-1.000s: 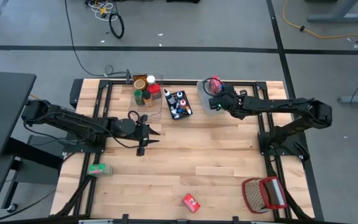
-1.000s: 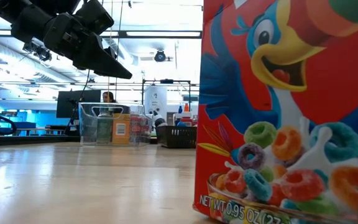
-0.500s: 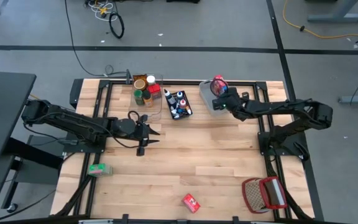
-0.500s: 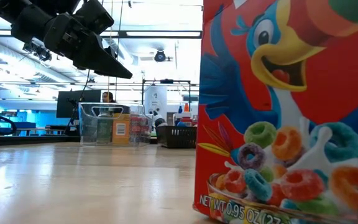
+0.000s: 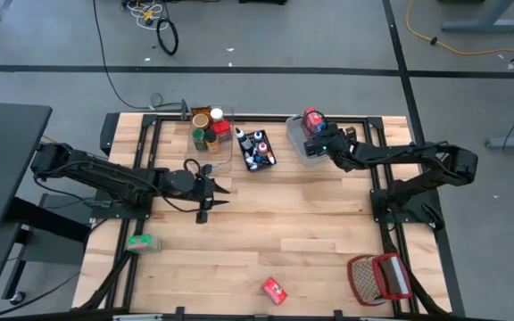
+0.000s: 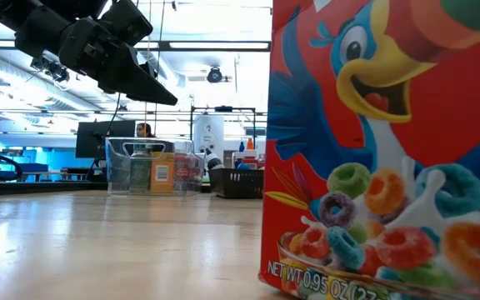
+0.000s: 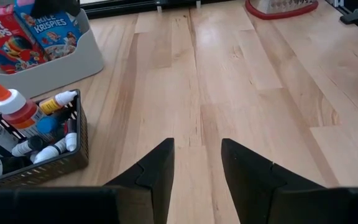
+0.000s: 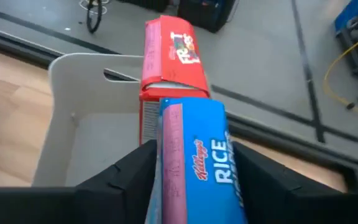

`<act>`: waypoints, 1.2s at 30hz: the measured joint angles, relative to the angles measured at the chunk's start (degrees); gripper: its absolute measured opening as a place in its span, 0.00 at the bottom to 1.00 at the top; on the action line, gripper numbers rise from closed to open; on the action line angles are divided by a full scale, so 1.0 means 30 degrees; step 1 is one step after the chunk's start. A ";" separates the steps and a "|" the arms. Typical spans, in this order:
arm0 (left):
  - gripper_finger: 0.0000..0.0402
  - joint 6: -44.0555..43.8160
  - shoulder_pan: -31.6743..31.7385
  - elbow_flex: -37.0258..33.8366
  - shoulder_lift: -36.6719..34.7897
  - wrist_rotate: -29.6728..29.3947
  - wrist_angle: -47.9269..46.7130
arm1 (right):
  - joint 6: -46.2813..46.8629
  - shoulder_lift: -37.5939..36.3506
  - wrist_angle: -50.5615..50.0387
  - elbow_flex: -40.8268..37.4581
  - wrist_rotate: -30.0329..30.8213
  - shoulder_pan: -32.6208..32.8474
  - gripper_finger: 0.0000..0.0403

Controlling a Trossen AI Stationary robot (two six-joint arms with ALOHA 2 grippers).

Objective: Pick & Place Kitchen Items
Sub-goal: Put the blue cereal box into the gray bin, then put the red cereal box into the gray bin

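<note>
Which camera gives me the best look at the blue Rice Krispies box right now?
The right wrist view: the blue Rice Krispies box fills it, between the right gripper fingers. The left wrist view shows it small in the grey-blue bin. In the high view the arm hides it; the low view misses it.

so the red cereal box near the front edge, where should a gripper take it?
The red cereal box stands upright and alone on the table, turned askew to the edges. Probably best: come straight down, wrist rotated to match, and close across its thin depth near the top, the only span narrow enough for the fingers.
</note>
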 joint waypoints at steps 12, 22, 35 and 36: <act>0.35 -0.0352 0.0002 0.0000 0.0000 0.0007 -0.0007 | -0.4395 -0.1106 -0.0087 0.3374 0.0432 0.0442 0.59; 0.35 -0.1304 0.0000 0.0000 0.0000 0.0315 -0.0015 | -0.4054 -0.1969 0.0319 0.6480 -0.9344 0.3559 0.57; 0.35 -0.1694 -0.0004 -0.0015 0.0000 0.0306 0.0232 | -0.2894 -0.1348 0.3614 0.6509 -1.2506 1.2305 0.50; 0.35 -0.1701 0.0003 -0.0015 0.0000 0.0302 0.0332 | -0.2901 -0.1110 0.4345 0.6521 -1.2361 1.2971 0.49</act>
